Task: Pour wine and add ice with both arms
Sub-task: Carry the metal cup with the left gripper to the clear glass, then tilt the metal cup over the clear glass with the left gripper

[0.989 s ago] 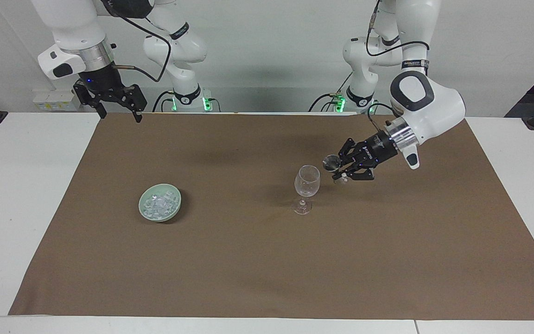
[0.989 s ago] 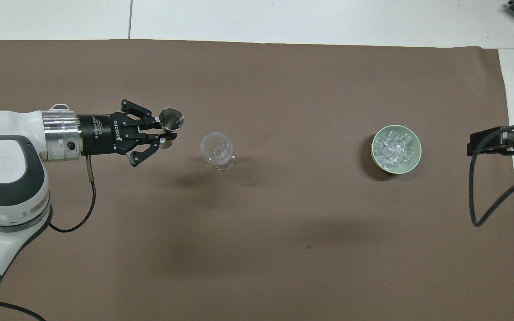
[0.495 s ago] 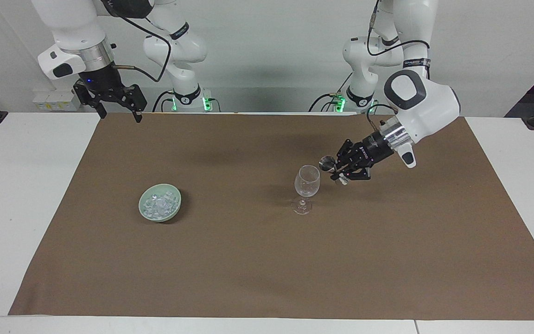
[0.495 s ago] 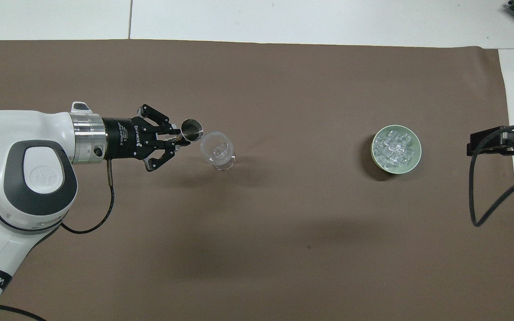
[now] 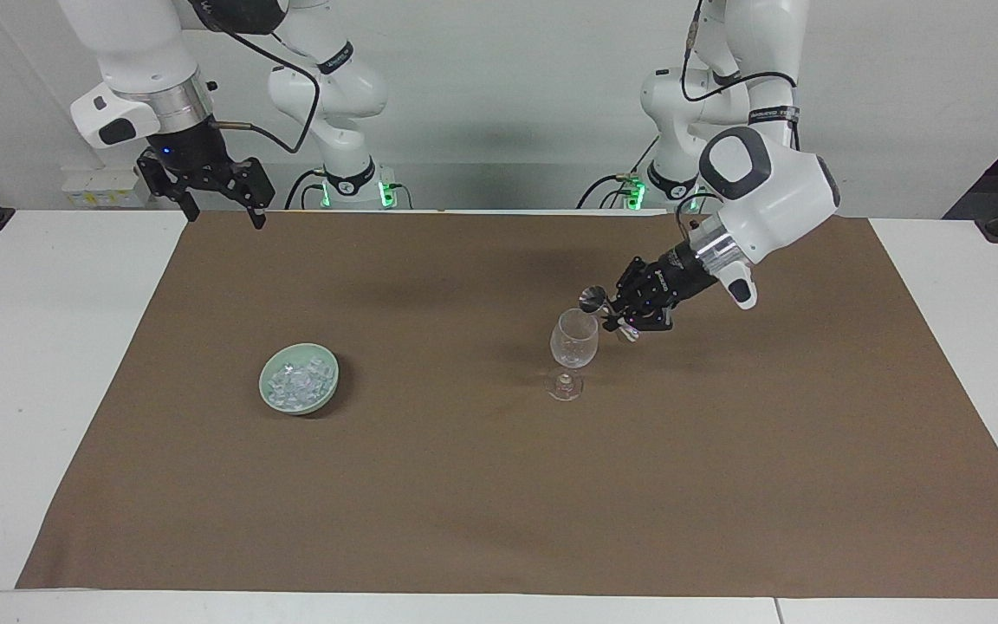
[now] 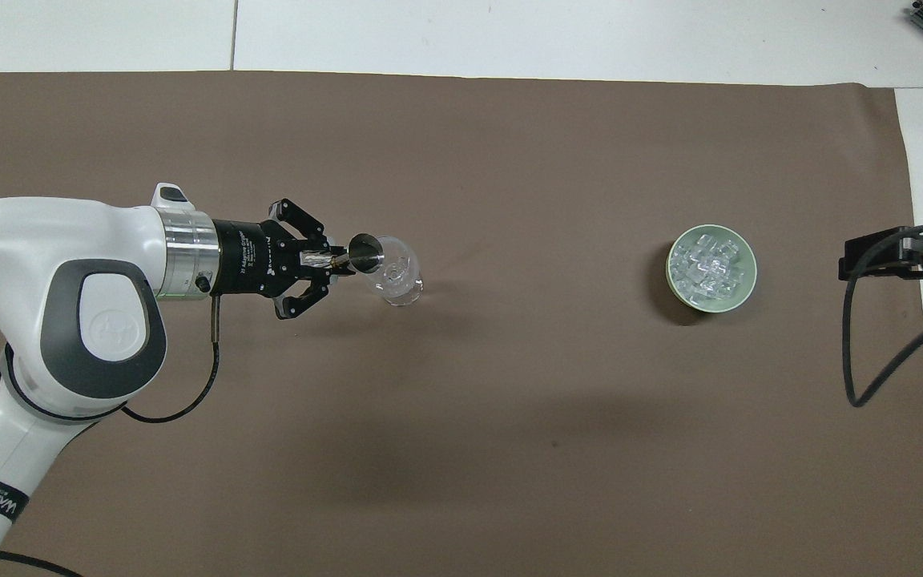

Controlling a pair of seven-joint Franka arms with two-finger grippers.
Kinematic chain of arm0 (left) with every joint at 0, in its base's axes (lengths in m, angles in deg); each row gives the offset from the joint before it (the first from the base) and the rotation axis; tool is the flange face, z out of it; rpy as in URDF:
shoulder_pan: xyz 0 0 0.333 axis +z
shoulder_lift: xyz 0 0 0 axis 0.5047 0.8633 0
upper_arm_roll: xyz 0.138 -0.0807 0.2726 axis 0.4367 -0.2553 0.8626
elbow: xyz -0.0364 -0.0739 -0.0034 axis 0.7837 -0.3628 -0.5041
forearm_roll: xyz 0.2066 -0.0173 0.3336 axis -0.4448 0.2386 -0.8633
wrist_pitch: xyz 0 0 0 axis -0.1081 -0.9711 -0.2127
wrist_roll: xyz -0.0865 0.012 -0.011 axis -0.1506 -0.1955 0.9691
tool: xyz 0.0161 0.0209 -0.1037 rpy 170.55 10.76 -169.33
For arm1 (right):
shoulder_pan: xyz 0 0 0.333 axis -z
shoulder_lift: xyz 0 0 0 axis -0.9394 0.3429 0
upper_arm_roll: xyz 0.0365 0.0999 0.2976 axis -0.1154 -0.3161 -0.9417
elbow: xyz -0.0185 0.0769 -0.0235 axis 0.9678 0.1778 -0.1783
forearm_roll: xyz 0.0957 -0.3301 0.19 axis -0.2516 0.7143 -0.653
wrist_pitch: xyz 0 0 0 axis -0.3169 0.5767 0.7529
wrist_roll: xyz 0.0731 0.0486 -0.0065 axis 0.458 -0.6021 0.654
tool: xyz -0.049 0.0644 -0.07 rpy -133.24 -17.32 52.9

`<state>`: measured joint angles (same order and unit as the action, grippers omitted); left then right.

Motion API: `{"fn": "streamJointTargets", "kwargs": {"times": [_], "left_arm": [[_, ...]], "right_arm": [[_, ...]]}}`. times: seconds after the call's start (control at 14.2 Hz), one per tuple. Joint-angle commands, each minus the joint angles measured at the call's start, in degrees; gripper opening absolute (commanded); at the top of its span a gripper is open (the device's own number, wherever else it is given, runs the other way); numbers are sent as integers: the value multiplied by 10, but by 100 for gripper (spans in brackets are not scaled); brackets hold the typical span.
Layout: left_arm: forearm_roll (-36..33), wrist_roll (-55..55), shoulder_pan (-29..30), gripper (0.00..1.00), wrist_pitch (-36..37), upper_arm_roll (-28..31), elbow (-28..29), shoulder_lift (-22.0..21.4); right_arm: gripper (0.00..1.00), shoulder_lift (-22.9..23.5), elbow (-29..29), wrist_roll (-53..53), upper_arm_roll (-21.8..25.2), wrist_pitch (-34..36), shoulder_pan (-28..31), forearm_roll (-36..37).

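A clear stemmed glass [image 5: 574, 342] stands upright on the brown mat, toward the left arm's end; it also shows in the overhead view [image 6: 399, 276]. My left gripper [image 5: 616, 314] [image 6: 339, 260] is shut on a small metal measuring cup [image 5: 592, 300] [image 6: 365, 251]. It holds the cup tipped at the glass's rim. A pale green bowl [image 5: 263, 381] [image 6: 669, 276] holds the ice [image 5: 295, 380] [image 6: 708, 264] toward the right arm's end. My right gripper [image 5: 224, 217] [image 6: 878, 255] waits open and empty, up over the mat's edge near its base.
The brown mat [image 5: 464, 485] covers most of the white table [image 5: 48, 364]. A black cable [image 6: 870, 361] hangs from the right arm's wrist over the mat's edge.
My left gripper has carried the metal cup toward the glass and turned it, so the cup now tips over the glass's rim. The right arm has not moved.
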<state>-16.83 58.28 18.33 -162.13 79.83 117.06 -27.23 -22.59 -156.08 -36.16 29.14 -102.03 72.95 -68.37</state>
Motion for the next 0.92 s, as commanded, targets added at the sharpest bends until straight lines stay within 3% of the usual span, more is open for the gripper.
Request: {"fn": "streamJointTargets", "kwargs": {"times": [0.0, 0.85], "left_arm": [[-32, 13, -21, 0, -14, 9, 12, -15], [-148, 78, -37, 0, -21, 8, -5, -13]], "right_arm": [[100, -2, -3, 11, -5, 1, 11, -10], [100, -2, -4, 5, -5, 0, 3, -10]]}}
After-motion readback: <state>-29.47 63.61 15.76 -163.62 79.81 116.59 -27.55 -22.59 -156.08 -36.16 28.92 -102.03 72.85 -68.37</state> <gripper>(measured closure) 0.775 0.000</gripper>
